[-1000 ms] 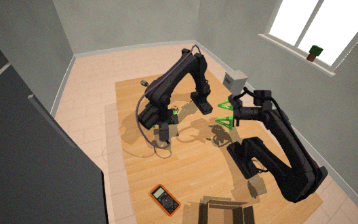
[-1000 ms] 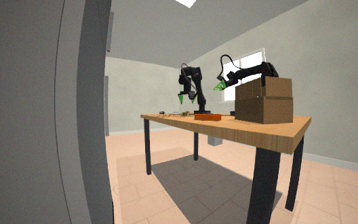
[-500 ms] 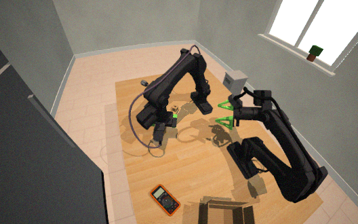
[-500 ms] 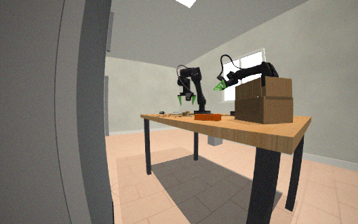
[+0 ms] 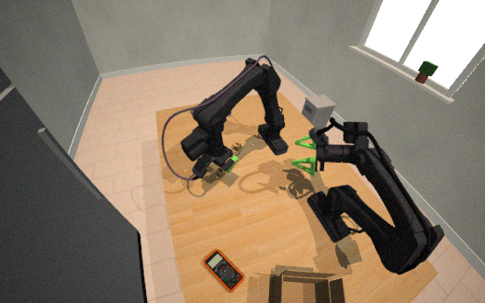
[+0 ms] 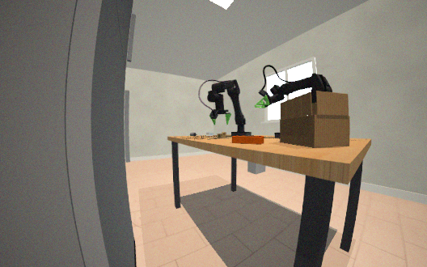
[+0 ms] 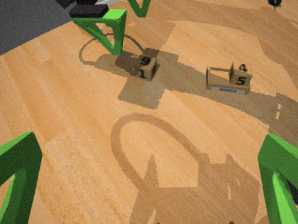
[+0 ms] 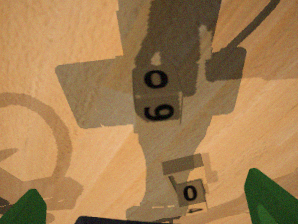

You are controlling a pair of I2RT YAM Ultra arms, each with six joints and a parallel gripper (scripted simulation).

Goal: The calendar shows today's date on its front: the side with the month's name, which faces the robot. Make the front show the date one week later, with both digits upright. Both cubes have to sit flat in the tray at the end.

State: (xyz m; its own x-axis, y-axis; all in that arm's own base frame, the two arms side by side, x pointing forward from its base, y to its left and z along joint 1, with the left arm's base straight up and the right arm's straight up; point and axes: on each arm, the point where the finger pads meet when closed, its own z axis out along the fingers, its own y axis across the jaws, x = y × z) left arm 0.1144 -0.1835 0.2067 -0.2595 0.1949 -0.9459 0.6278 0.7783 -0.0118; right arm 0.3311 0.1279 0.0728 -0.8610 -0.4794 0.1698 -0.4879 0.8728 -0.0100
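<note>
Tbl top (image 5: 257, 230) (image 6: 267, 151) (image 7: 75, 115) (image 8: 30, 40) = wood w/ visible grain; box (image 5: 336, 286) (image 6: 315, 121) = brown corrugated cardboard, matt; arms look matt blk.

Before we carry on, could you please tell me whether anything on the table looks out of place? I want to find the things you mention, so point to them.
Yes: one numbered cube (image 7: 146, 68) (image 8: 158, 95) lies on the table outside the calendar tray (image 7: 227, 89), which holds only the other cube (image 7: 241, 76) (image 8: 191, 193).
</note>
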